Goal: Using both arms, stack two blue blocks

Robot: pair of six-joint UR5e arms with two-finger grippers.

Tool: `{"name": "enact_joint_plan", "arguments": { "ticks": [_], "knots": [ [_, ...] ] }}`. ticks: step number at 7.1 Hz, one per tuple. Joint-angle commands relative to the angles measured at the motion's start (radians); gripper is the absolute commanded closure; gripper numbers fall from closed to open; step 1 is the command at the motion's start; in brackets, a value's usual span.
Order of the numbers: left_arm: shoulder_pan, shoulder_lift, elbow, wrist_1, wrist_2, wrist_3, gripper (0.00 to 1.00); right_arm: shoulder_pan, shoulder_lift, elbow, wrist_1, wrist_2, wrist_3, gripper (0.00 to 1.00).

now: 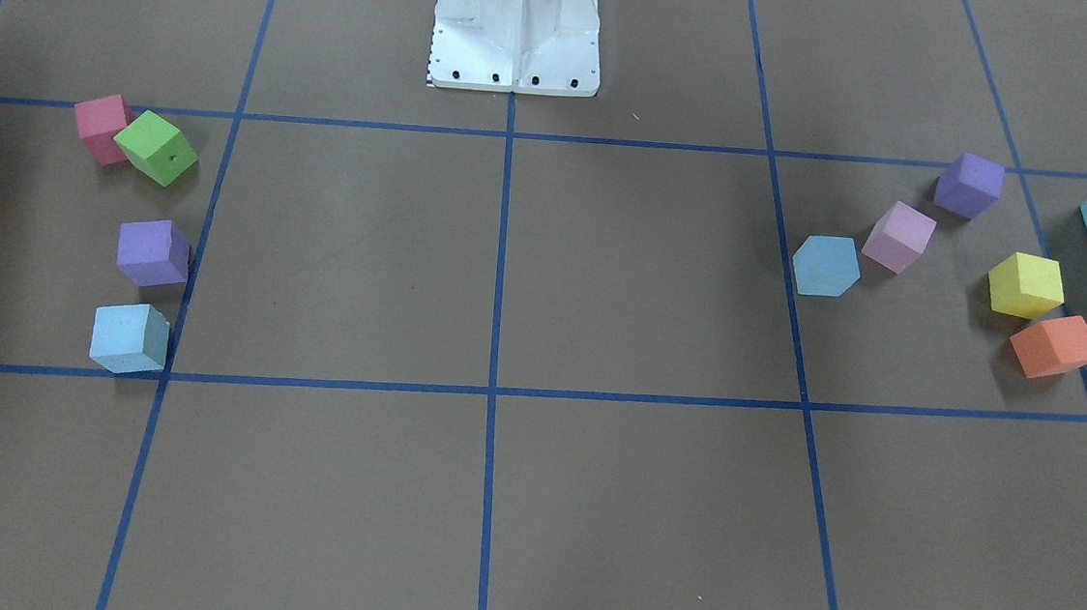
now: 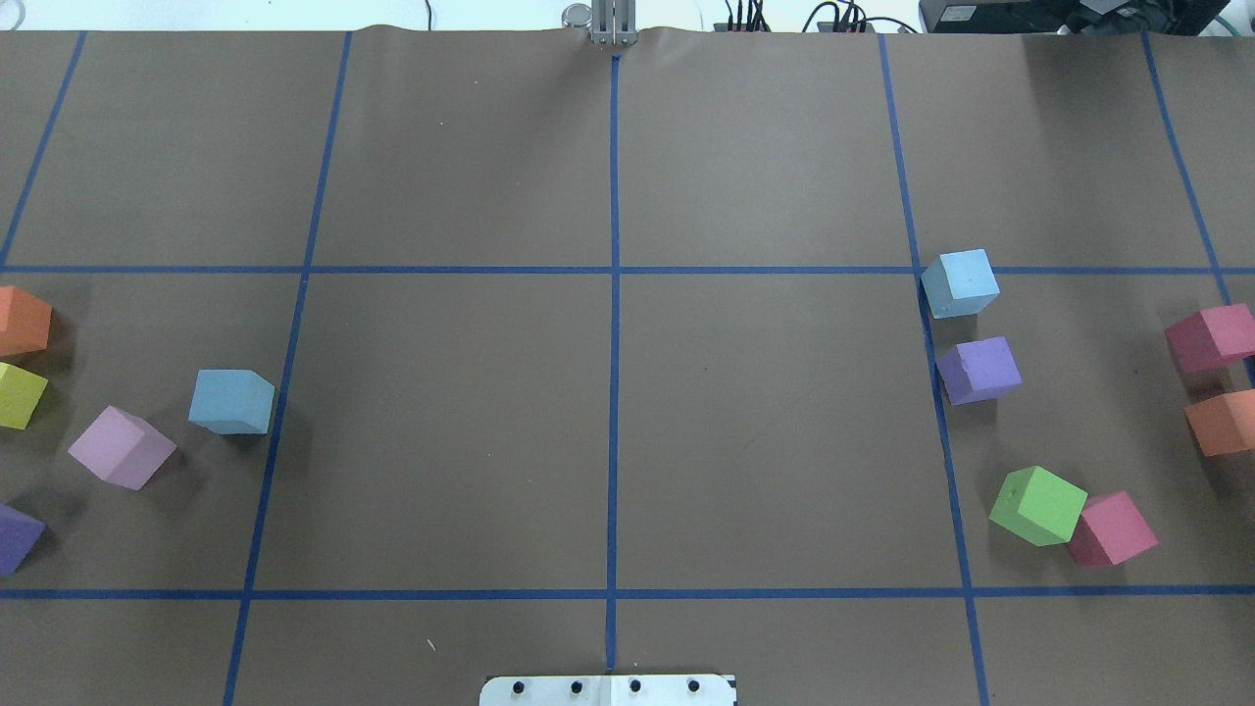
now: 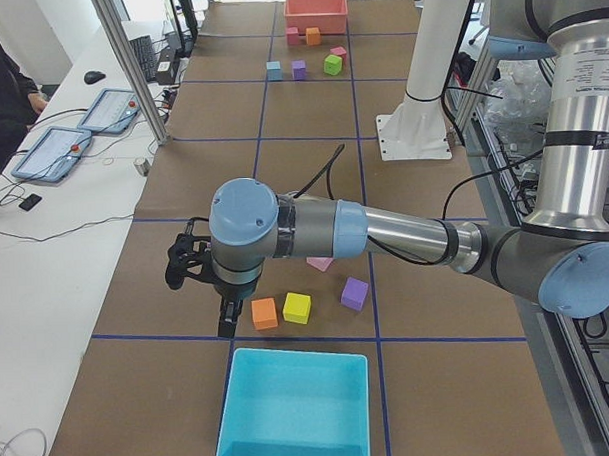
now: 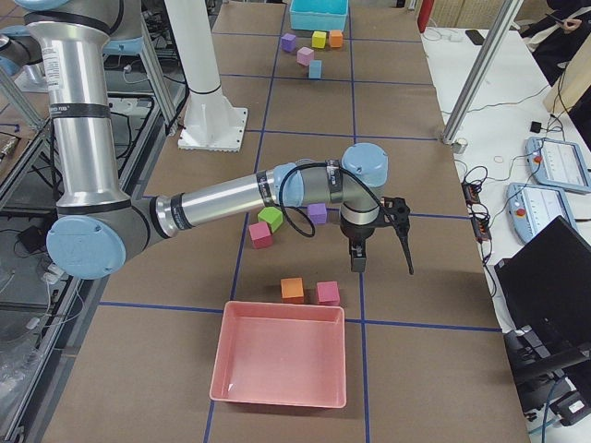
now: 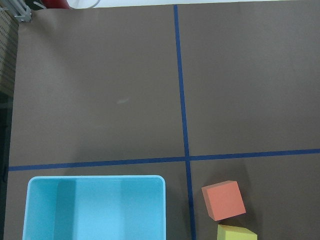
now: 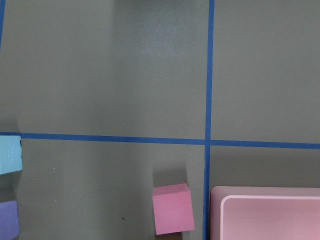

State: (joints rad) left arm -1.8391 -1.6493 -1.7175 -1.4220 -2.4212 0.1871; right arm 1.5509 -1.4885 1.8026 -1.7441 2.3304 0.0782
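One pale blue block [image 2: 232, 401] lies on the robot's left side, next to a lilac cube; it also shows in the front view [image 1: 826, 266]. The other blue block [image 2: 961, 283] lies on the right side, beside a purple cube [image 2: 978, 370]; it also shows in the front view [image 1: 129, 337] and at the right wrist view's left edge [image 6: 10, 155]. The left gripper [image 3: 226, 326] hangs above the table beside an orange cube [image 3: 264, 312]. The right gripper [image 4: 357, 258] hangs above a pink cube [image 4: 327, 293]. Both show only in side views, so I cannot tell whether they are open or shut.
A turquoise box [image 5: 95, 207] stands at the left end and a pink tray [image 6: 265, 215] at the right end. Orange [image 5: 223, 200], yellow [image 1: 1025, 285], lilac [image 2: 122, 447], green [image 2: 1037, 505] and pink [image 2: 1113, 529] cubes lie around. The white robot base [image 1: 517, 27] stands mid-table.
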Motion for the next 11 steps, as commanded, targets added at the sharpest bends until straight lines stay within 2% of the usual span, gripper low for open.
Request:
{"name": "enact_joint_plan", "arguments": {
  "ticks": [1,3,4,5,6,7,9,10,11],
  "knots": [
    [0.000,0.000,-0.002,0.000,0.001,0.000,0.02,0.000,0.002,0.003,0.000,0.004,0.003,0.00],
    [0.000,0.000,-0.005,0.000,0.001,0.000,0.02,-0.069,0.023,0.032,0.093,-0.040,0.020,0.00],
    [0.000,0.000,-0.005,0.000,0.001,0.000,0.02,-0.142,0.084,0.021,0.089,-0.023,0.131,0.00],
    [0.000,0.005,-0.005,0.000,0.001,0.000,0.02,-0.276,0.129,0.009,0.098,-0.038,0.253,0.00],
    [0.001,0.005,-0.005,0.000,0.001,-0.002,0.02,-0.361,0.170,0.024,0.098,-0.072,0.329,0.00],
    [0.001,0.009,-0.008,0.000,-0.001,-0.002,0.02,-0.443,0.192,0.034,0.098,-0.121,0.345,0.00],
    [0.001,0.010,-0.007,0.002,-0.015,-0.002,0.02,-0.544,0.211,0.020,0.098,-0.152,0.397,0.00],
    [0.003,0.010,-0.007,0.002,-0.013,-0.002,0.02,-0.555,0.234,-0.014,0.104,-0.155,0.393,0.00],
    [0.003,0.010,-0.007,0.002,-0.013,-0.002,0.02,-0.561,0.243,-0.058,0.162,-0.157,0.381,0.00]
  ]
}}
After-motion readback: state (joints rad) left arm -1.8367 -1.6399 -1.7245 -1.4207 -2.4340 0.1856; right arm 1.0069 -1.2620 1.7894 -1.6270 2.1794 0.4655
